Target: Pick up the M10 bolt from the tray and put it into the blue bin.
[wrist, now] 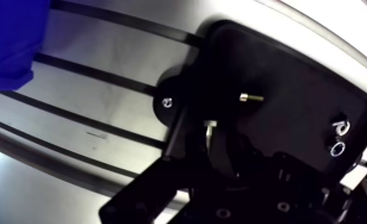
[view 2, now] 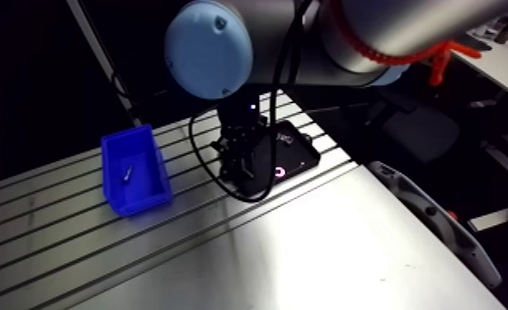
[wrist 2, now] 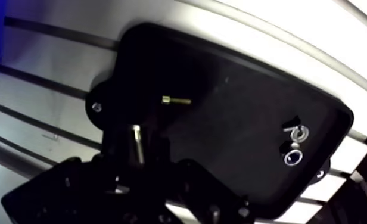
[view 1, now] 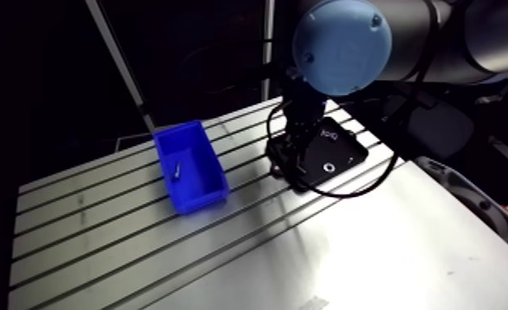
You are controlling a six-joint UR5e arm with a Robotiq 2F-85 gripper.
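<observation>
- Black tray (wrist: pixel 293 89): small loose metal parts near one corner, not lettering.
- White ring (wrist: pixel 336 149) just beside those parts, could be a nut or a washer; cannot tell which.
- Arm view: pale metal parts on the tray, blurred.
- No word, brand or number reads clearly.

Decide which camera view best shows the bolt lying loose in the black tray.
The wrist view: the bolt lies on its side on the tray, plainly seen. In the arm view it cannot be made out.
</observation>
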